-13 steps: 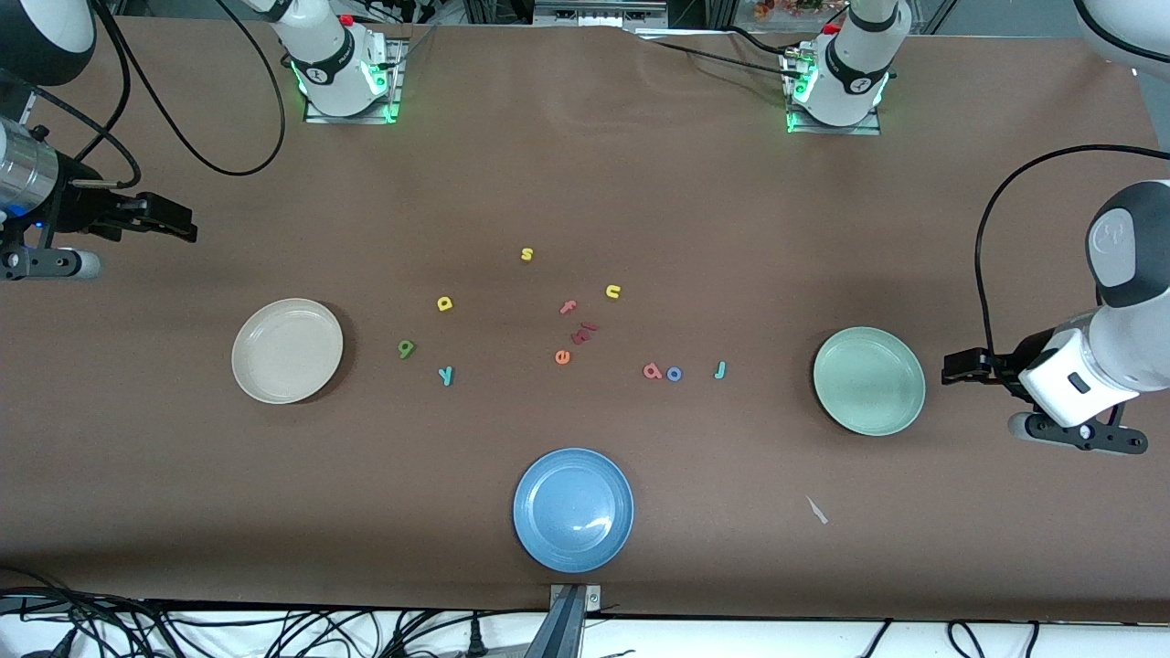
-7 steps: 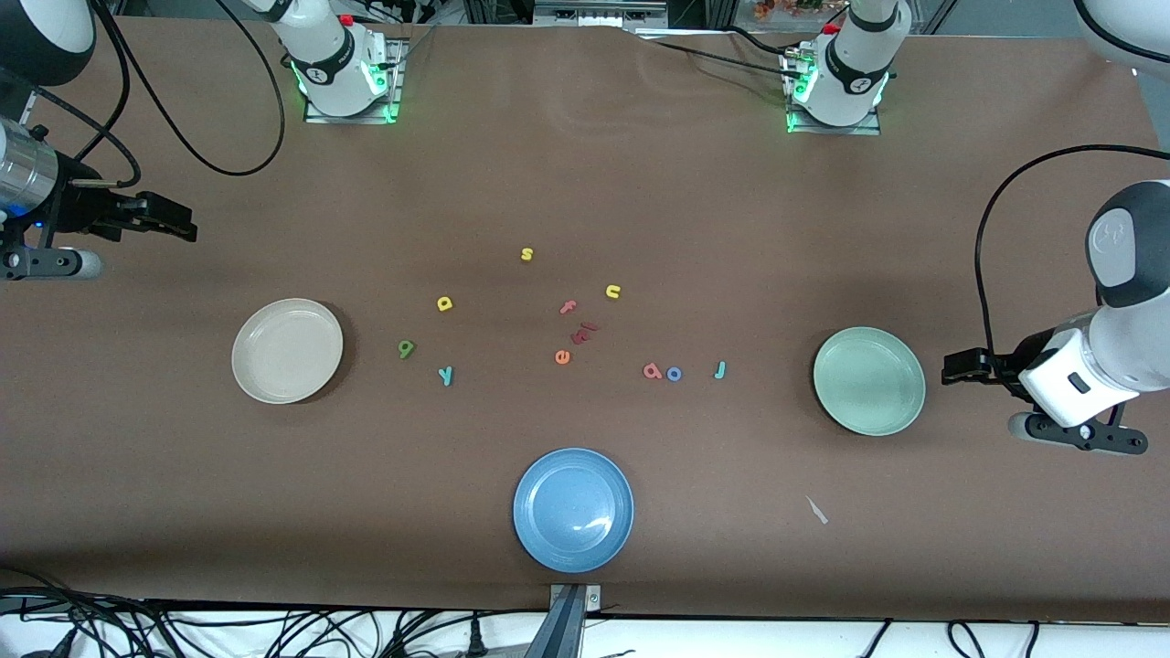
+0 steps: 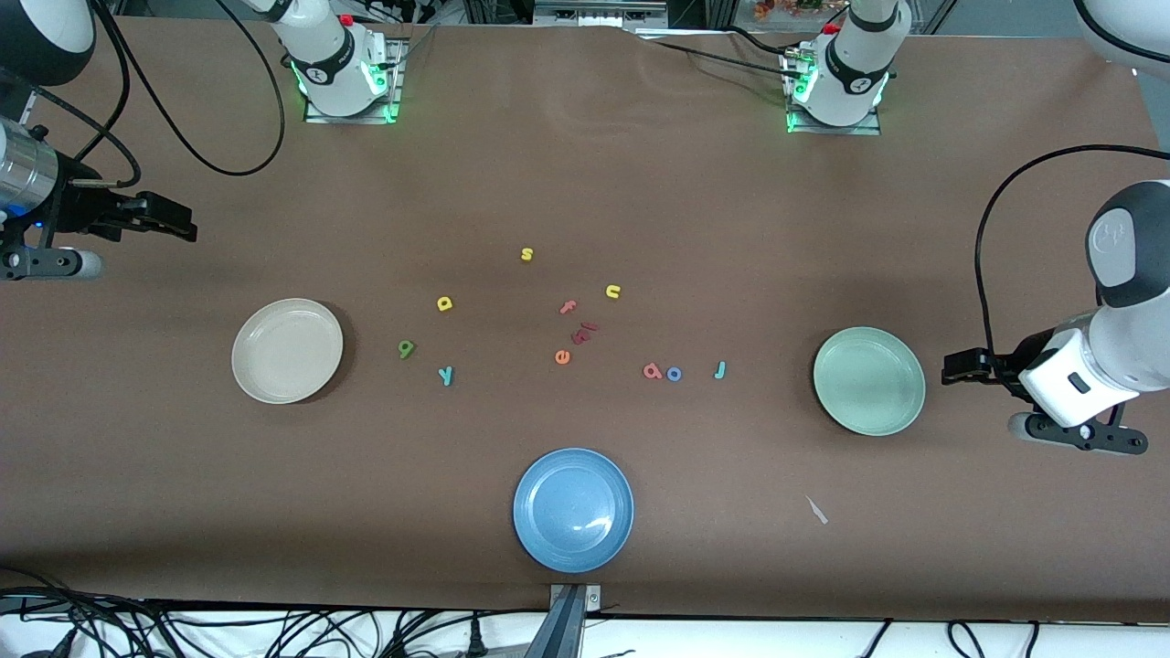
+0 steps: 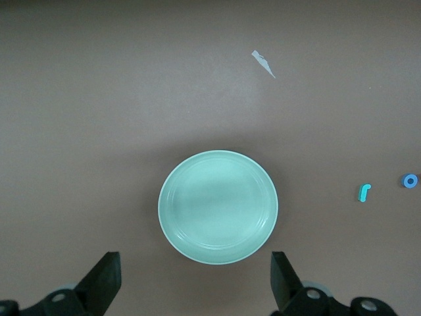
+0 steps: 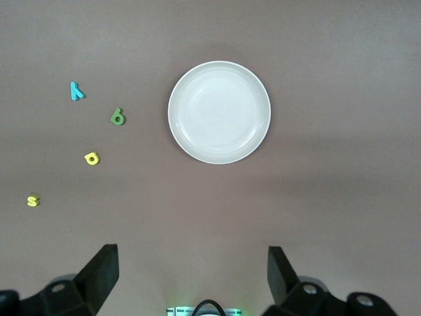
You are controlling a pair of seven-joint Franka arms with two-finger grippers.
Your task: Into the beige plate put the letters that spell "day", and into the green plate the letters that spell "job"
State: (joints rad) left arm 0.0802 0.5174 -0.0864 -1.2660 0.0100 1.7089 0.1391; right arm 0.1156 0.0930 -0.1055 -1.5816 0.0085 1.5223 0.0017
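Both grippers wide, empty: right gripper [image 3: 187, 230] nearer d [image 3: 444, 303]; left gripper [image 3: 951, 368] nearer j [image 3: 720, 369].

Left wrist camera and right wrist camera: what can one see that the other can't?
Only the left wrist view shows the green plate, the teal j, the blue o and a white scrap. Only the right wrist view shows the beige plate, the teal y, green g, yellow d and yellow s. Both show brown table and their own open gripper, left gripper, right gripper.
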